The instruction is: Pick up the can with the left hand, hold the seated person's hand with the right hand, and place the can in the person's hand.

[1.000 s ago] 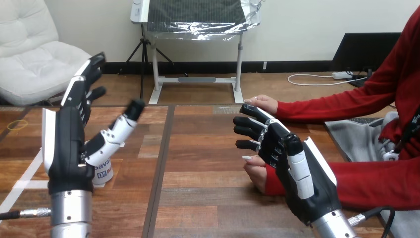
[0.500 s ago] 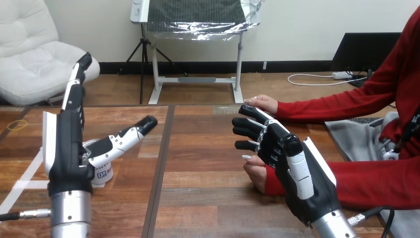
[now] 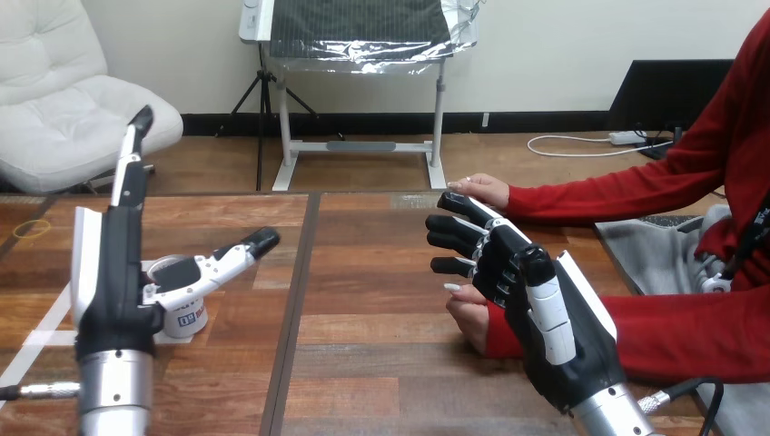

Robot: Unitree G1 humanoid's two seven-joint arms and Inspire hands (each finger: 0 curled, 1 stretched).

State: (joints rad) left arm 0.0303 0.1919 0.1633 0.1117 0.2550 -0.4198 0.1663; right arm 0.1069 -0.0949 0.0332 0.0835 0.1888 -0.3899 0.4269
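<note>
The white can (image 3: 188, 320) stands on the wooden table (image 3: 363, 263) at the left, mostly hidden behind my left hand (image 3: 113, 291). That hand is upright and open, its fingers straight up and its thumb (image 3: 222, 262) stretched to the right above the can. My right hand (image 3: 531, 309) is open with relaxed fingers at the right. It stands in front of the person's near hand (image 3: 468, 313), which rests on the table and is partly covered; I cannot tell whether the two touch. The person's far hand (image 3: 483, 189) lies flat by the table's back edge.
A grey cloth (image 3: 636, 250) lies at the table's right side under the person's arms. A yellow ring (image 3: 32, 229) and white tape lines (image 3: 36, 336) sit at the far left. A dark seam (image 3: 295, 300) runs down the table's middle.
My left hand's fingers have straightened upward and its thumb has dropped lower over the can; the hand has shifted slightly left. My right hand and the person's hands have stayed still.
</note>
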